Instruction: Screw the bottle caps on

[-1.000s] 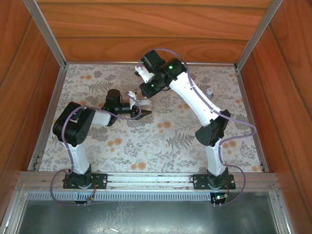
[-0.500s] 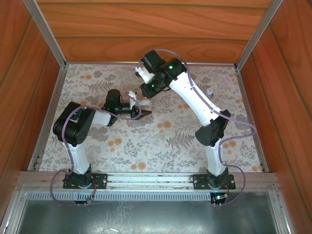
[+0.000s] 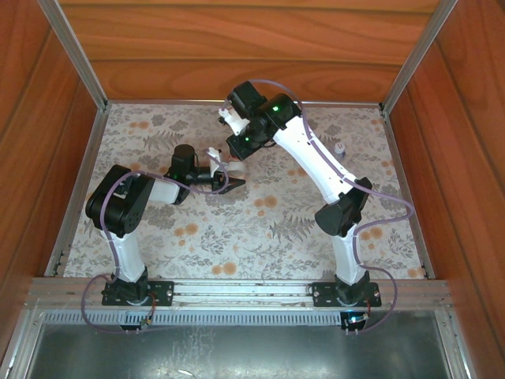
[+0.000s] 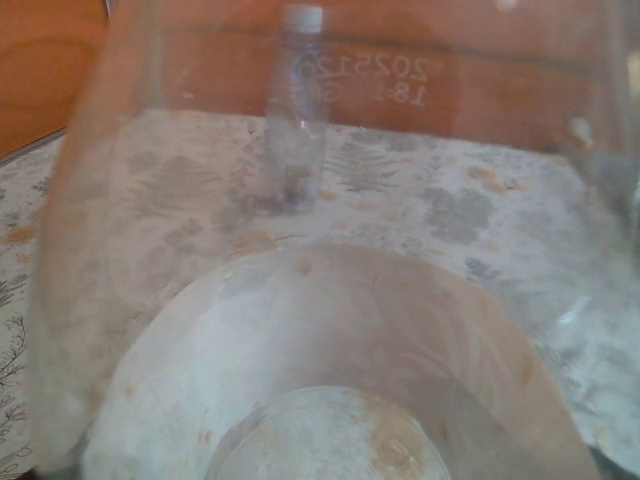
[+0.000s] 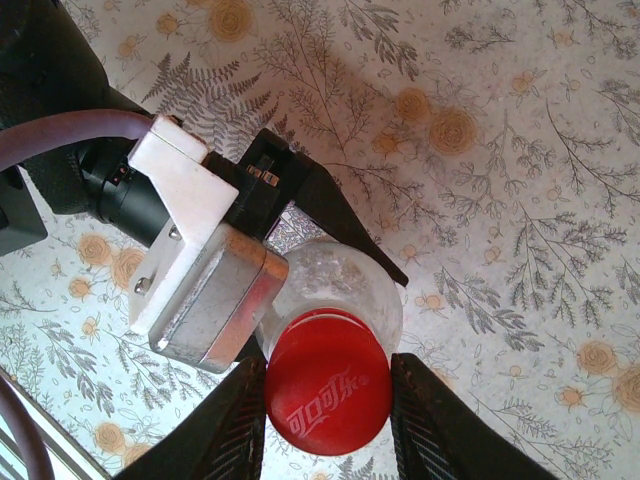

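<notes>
In the right wrist view the red cap (image 5: 328, 382) sits low in the middle of the frame, on top of the clear bottle (image 5: 335, 285), whose shoulder shows just above it. The right end effector (image 5: 328, 368) is pinching that cap, one dark finger pressed against its left side and the other against its right. The left end effector (image 3: 226, 183) comes in from the upper left of that view and is closed on the bottle's body: a black finger runs along the bottle's upper right side, and a white and silver block lies against its left side. Seen from the top camera, the two end effectors meet left of the frame's centre, the right one directly above the left one's bottle, over the flower-patterned counter (image 5: 500, 150). The left wrist camera looks straight through the held bottle's blurred clear wall; beyond it, at the top centre of the frame, the second bottle (image 4: 296, 130) stands upright on the counter with the white cap (image 4: 302, 17) on its neck — whether that cap is screwed tight cannot be told. In the top view this second bottle stands at the right, well apart from both end effectors.
</notes>
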`<state>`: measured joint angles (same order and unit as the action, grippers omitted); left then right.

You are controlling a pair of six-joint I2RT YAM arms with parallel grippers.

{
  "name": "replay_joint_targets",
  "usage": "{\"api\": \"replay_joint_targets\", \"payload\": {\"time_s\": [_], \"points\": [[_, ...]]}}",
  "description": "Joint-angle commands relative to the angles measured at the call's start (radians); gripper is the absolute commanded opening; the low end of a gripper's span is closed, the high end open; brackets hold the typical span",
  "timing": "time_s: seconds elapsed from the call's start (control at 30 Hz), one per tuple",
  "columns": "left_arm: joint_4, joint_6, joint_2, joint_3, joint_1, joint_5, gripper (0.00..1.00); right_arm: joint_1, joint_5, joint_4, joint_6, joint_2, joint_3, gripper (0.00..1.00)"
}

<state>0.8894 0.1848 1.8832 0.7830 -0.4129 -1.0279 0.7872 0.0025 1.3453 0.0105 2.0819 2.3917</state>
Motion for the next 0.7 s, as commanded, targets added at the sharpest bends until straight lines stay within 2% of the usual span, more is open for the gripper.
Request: {"api": "replay_joint_targets", "payload": {"time_s": [0.0,0.53,0.67], "points": [[-0.092,-0.018,0.043,-0.009,-0.009,-0.018,0.59,0.015,-0.009,0.036,-0.003,0.027,0.032,0.37],[-0.093,-0.006,0.044,-0.010,-0.009,-0.026,0.59,0.014,-0.022,0.090,-0.010,0.073,0.095,0.37],[-0.093,-0.008,0.044,-0.010,-0.009,-0.026,0.59,0.014,-0.026,0.094,-0.016,0.071,0.096,0.41]]}}
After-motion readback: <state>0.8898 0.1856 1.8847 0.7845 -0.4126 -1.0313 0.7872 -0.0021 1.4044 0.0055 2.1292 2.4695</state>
